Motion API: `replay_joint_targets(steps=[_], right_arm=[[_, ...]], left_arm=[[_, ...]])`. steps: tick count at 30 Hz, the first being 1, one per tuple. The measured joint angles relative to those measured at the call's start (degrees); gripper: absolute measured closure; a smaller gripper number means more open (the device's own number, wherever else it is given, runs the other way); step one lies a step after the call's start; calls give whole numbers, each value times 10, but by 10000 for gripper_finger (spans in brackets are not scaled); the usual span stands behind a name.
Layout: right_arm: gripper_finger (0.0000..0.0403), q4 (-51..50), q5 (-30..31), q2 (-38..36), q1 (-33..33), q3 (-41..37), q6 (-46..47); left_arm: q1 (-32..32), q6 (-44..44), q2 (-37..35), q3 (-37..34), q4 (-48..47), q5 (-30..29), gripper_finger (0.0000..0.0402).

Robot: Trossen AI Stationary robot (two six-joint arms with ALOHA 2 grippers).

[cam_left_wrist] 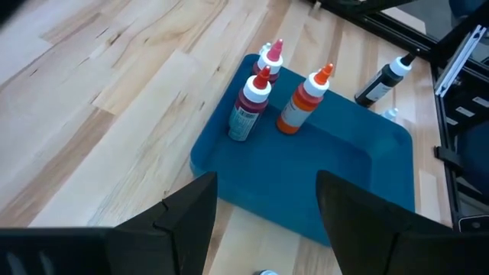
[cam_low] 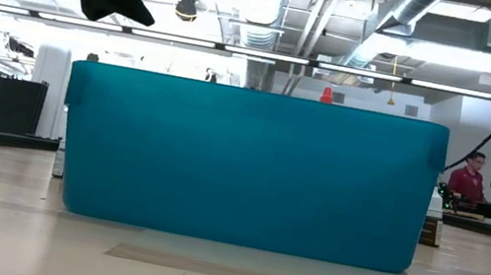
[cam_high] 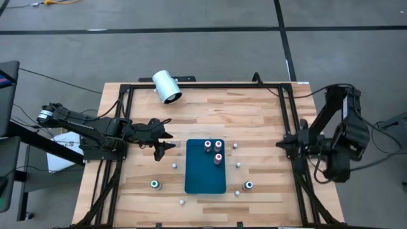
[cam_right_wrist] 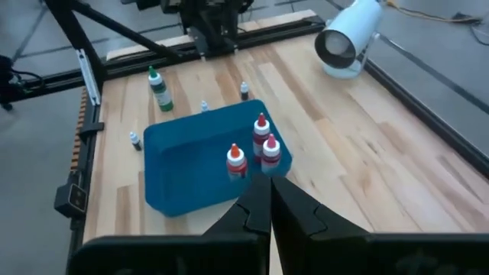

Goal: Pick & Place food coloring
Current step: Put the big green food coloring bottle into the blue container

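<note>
The left gripper (cam_high: pixel 166 145), fingers spread, hovers just beside the teal rectangular tray's (cam_high: pixel 197 178) edge, three small red-and-orange dropper bottles (cam_high: pixel 213 150) beyond; right gripper (cam_high: pixel 282 144) pressed together.

Left gripper (cam_left_wrist: pixel 263 218) open above near edge of teal tray (cam_left_wrist: pixel 336 176). Three bottles upright on tray: red (cam_left_wrist: pixel 249 105), pink (cam_left_wrist: pixel 270 58), orange (cam_left_wrist: pixel 302 99). Dark bottle (cam_left_wrist: pixel 383 80) beyond tray on wooden table (cam_left_wrist: pixel 114 99).
</note>
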Motion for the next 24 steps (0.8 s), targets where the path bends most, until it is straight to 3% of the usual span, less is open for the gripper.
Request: replay_joint_targets(steps=[10, 24], right_arm=[[403, 255, -3, -114, -29, -157, -174], [403, 544, -88, -132, -88, -317, -298]], left_arm=[[0, -18, 0, 0, 0, -8, 188], [0, -40, 0, 0, 0, -28, 188]])
